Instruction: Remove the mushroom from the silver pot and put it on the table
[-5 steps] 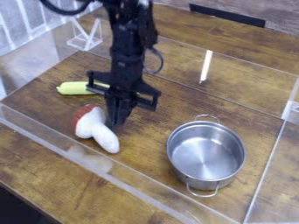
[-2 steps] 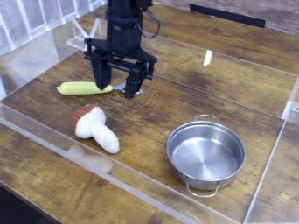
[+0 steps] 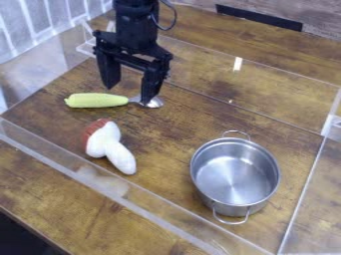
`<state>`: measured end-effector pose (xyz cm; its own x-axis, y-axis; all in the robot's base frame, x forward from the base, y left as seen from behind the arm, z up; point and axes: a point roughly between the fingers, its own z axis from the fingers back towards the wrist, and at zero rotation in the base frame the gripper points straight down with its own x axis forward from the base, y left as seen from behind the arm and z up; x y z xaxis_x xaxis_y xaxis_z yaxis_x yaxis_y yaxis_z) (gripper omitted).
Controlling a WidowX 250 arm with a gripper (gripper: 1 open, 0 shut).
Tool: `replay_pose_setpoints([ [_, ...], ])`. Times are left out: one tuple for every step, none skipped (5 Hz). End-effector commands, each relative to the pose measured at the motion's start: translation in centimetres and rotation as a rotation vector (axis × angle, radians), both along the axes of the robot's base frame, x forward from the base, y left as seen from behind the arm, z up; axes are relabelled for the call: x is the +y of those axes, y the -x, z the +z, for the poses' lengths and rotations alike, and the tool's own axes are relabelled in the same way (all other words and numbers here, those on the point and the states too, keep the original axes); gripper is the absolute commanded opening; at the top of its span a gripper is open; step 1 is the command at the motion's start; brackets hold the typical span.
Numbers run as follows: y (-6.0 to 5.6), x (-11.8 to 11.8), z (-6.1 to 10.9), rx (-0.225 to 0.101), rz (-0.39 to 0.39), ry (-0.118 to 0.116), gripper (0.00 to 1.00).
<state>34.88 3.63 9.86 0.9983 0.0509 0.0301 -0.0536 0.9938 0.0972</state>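
Observation:
The mushroom (image 3: 110, 144) lies on its side on the table (image 3: 200, 110), reddish cap to the upper left and off-white stem to the lower right. The silver pot (image 3: 236, 175) stands at the right front with nothing inside it. My gripper (image 3: 132, 82) hangs above the table behind the mushroom, pointing down. It is open, with both dark fingers spread and nothing between them. It touches neither the mushroom nor the pot.
A yellow-green handled spoon (image 3: 99, 100) lies just left of the gripper, its metal bowl (image 3: 154, 102) under the fingers. Clear acrylic panels (image 3: 80, 164) run along the front and left. A white strip (image 3: 236, 66) lies at the back right.
The gripper let go of the mushroom, opened wide and rose up and back from it. The mushroom stayed lying where it was put. The pot has not moved.

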Motion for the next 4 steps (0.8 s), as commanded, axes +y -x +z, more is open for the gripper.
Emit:
replay_pose_setpoints([
  [-0.7,0.8,3.8,-0.096,0.011,-0.009,1.00],
  [-0.8,1.3,4.5,-0.095,-0.022,-0.010,1.00],
  [-0.7,1.8,4.0,-0.090,-0.096,-0.010,1.00],
  [-0.5,2.1,3.2,-0.081,-0.118,-0.011,1.00],
])
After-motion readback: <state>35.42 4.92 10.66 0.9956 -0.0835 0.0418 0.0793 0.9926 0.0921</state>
